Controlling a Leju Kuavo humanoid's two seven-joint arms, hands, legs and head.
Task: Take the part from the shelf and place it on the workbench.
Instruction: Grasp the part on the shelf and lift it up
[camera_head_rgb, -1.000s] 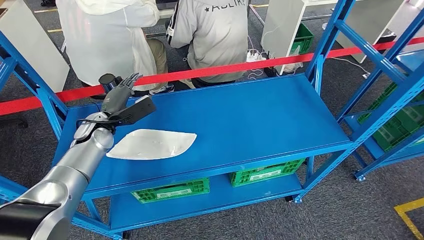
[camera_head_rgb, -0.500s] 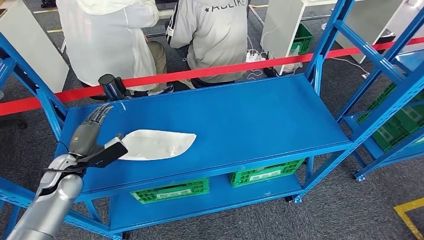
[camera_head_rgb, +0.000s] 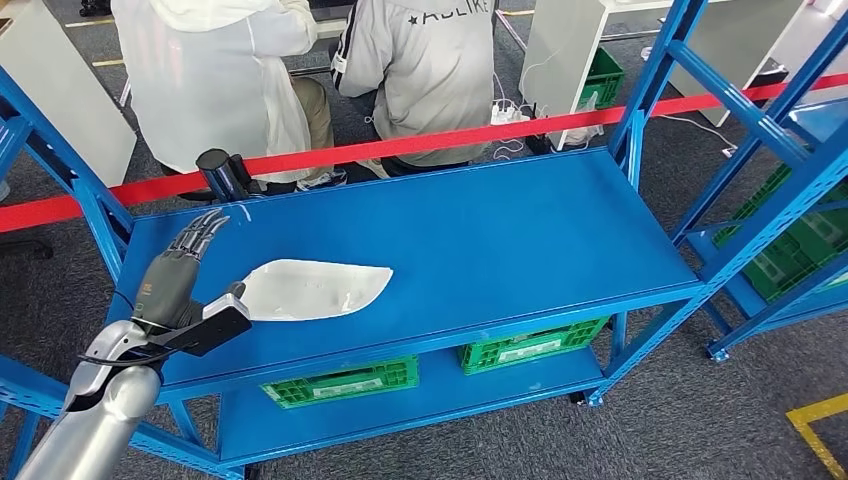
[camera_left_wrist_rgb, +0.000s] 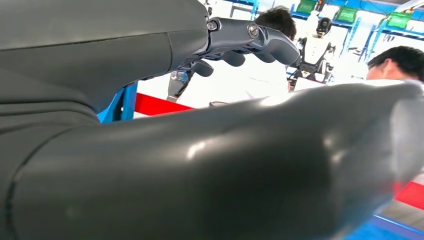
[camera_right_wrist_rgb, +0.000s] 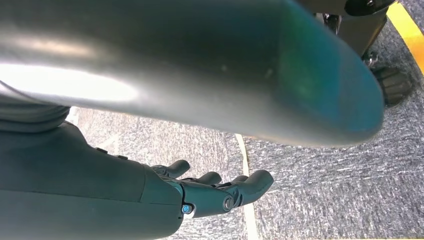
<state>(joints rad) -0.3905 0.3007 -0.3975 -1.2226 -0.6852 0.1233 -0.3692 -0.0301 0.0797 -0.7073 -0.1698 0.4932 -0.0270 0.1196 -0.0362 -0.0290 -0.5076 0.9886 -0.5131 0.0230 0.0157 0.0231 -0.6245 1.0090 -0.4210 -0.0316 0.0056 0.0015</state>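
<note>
Both hands empty: left hand (camera_head_rgb: 172, 282) fingers (camera_head_rgb: 203, 233) spread beside white part (camera_head_rgb: 312, 290); right hand (camera_right_wrist_rgb: 150, 197) fingers loosely apart.

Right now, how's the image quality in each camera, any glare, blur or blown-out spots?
Head view: evenly lit and sharp; the white part on the blue shelf shows faint sheen. Left wrist view: the background is overexposed white, the left robot hand is silhouetted, and its near thumb is blurred. Right wrist view: a bright glare streak on the thumb; right robot hand dim, carpet sharp.
</note>
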